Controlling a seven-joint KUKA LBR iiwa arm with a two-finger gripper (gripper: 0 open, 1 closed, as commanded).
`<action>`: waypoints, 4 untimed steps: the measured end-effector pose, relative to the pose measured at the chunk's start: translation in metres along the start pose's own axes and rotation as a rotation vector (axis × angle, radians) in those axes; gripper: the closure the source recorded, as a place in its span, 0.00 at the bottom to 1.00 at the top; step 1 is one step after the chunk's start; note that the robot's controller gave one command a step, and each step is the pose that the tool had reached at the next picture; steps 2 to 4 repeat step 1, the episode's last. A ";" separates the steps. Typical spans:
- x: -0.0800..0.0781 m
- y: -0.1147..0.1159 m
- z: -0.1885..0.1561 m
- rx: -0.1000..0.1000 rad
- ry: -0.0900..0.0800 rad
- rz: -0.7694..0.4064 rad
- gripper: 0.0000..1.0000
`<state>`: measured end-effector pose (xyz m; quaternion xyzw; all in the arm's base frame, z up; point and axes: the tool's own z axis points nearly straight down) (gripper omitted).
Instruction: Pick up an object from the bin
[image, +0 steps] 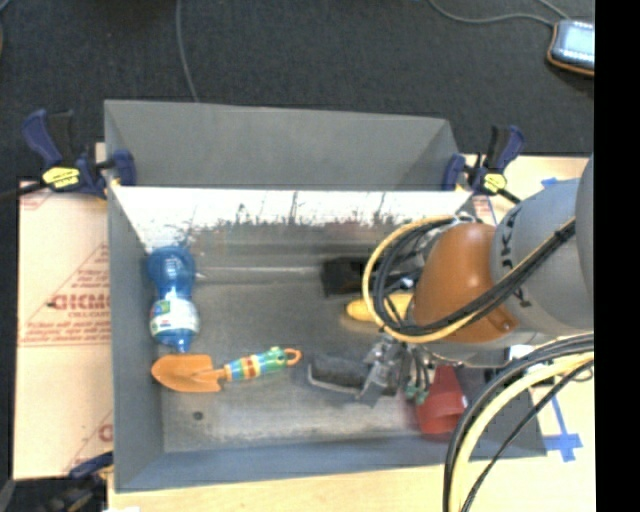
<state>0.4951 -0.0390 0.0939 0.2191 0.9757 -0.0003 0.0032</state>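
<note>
Orange cover (460, 285) over the hand (387, 378), just beside a dark grey object (335, 377).

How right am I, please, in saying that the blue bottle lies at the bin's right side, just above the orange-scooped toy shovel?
One slip: the camera view shows the blue bottle at the bin's left side, not its right. It does lie just above the orange-scooped toy shovel.
</note>
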 end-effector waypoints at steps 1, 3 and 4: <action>0.002 -0.001 -0.022 0.003 0.009 -0.001 1.00; 0.002 -0.001 -0.022 0.003 0.009 -0.001 1.00; 0.002 -0.001 -0.022 0.003 0.009 -0.001 1.00</action>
